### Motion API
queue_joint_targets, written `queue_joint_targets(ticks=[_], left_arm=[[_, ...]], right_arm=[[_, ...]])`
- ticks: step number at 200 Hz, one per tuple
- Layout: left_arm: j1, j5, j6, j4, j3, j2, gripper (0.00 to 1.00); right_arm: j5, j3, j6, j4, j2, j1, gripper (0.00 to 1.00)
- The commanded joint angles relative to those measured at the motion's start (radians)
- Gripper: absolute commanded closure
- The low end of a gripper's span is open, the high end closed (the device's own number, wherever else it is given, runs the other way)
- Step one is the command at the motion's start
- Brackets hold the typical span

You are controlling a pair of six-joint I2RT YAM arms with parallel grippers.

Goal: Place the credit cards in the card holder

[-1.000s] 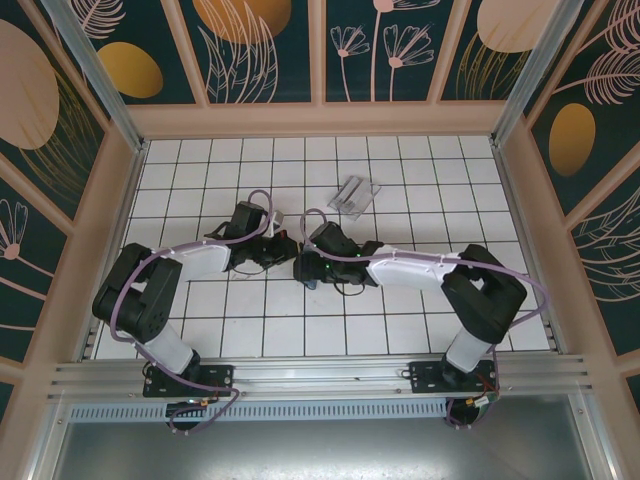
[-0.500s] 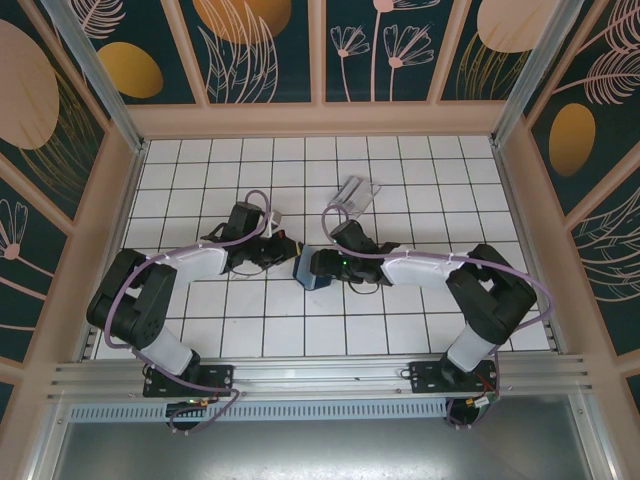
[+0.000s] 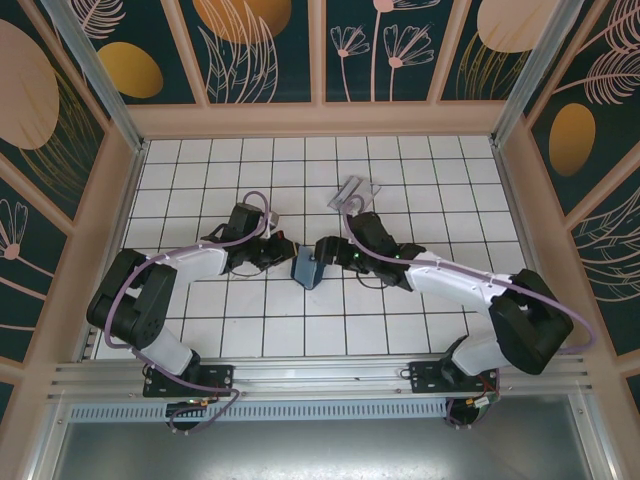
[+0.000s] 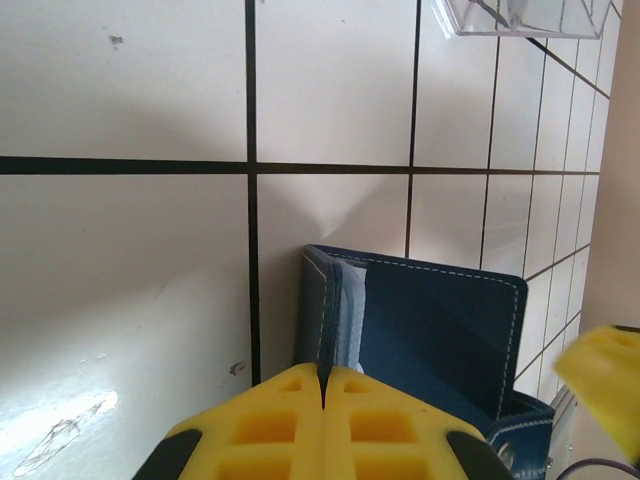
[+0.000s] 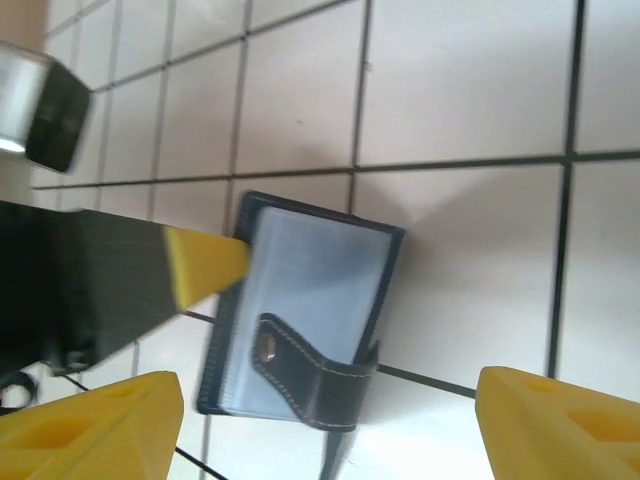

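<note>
The left tool (image 4: 322,385) is pinching shut on the left edge of the dark blue wallet (image 5: 315,300). The right tool (image 5: 320,395) is hovering wide open, straddling the wallet. The card holder (image 3: 352,192) is standing on the tiled surface (image 3: 420,330) farther back, apart from both tools.

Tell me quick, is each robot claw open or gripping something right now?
Left gripper: shut, pinching an edge of the dark blue folding wallet.
Right gripper: open, holding nothing, fingers spread wide over that wallet.

left end effector (image 4: 322,374) pinched closed | right end effector (image 5: 330,400) spread wide
</note>
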Motion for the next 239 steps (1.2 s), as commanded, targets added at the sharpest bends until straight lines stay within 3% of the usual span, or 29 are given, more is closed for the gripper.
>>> queue_joint_targets(ticks=[1, 45, 74, 117, 143, 239], left_arm=[[0.0, -0.018, -0.02, -0.026, 0.018, -0.03, 1.0], [0.001, -0.004, -0.057, -0.01, 0.007, -0.03, 1.0], [0.0, 0.009, -0.081, 0.006, 0.007, -0.041, 1.0], [0.001, 0.014, -0.073, 0.007, 0.01, -0.066, 1.0], [0.001, 0.007, -0.057, -0.001, 0.007, -0.065, 1.0], [0.001, 0.02, -0.052, 0.003, 0.007, -0.046, 1.0]], right_arm=[[0.026, 0.059, 0.015, 0.021, 0.011, 0.041, 0.28], [-0.001, 0.129, 0.073, 0.075, 0.089, 0.124, 0.43], [0.072, 0.137, 0.151, 0.022, 0.175, 0.13, 0.52], [0.062, 0.113, 0.159, 0.038, 0.246, 0.127, 0.52], [0.047, 0.107, 0.123, 0.066, 0.249, 0.127, 0.39], [0.039, 0.045, 0.118, 0.111, 0.258, 0.104, 0.42]])
